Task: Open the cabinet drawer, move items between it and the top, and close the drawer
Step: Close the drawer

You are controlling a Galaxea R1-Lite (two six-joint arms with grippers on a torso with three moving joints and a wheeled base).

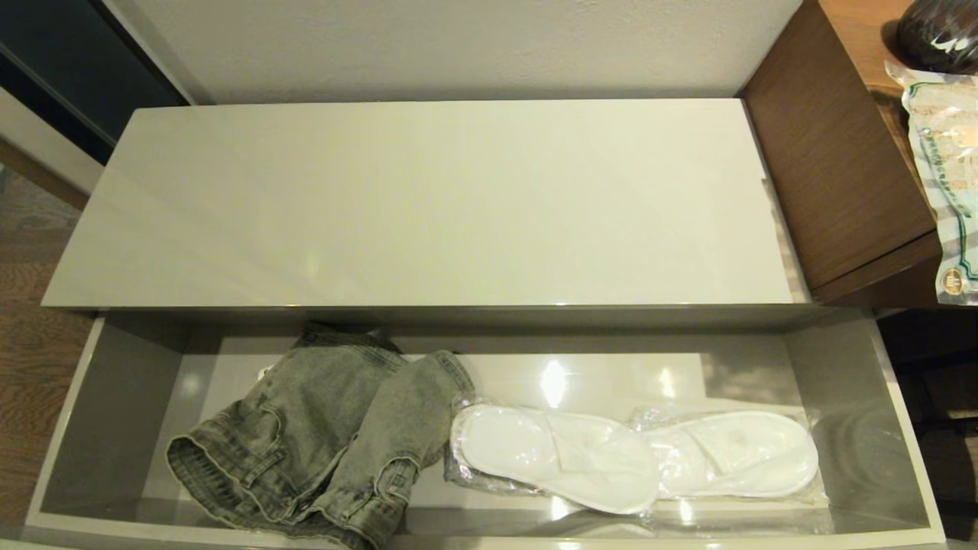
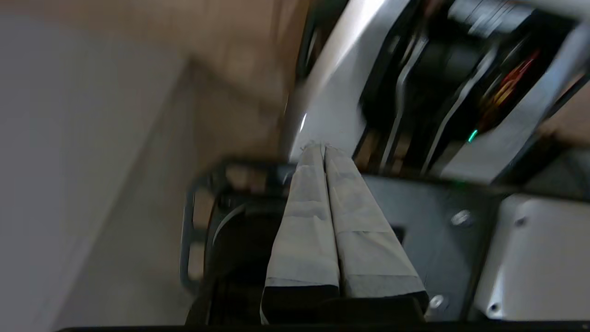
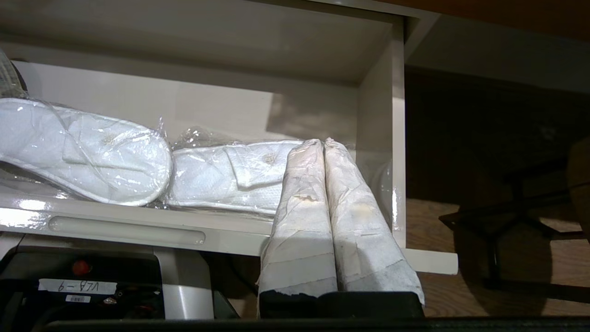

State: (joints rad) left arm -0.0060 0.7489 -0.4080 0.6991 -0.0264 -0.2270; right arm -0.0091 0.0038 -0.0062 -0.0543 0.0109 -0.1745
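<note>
I'm seeing the cabinet drawer (image 1: 909, 428) sitting pulled out w/ two bagged slipper pairs (image 1: 558, 454) lying inside, overlapping, just beside the grey jeans (image 1: 321, 451) also lying in the drawer. The top (image 1: 428, 206) is showing bare gloss behind the drawer. Right gripper (image 3: 324, 143) is hanging clenched on nothing, just outside the drawer front nr the slippers. Left gripper (image 2: 321, 147) is clenched too, parked over the robot base (image 2: 415, 115), away from the drawer.
</note>
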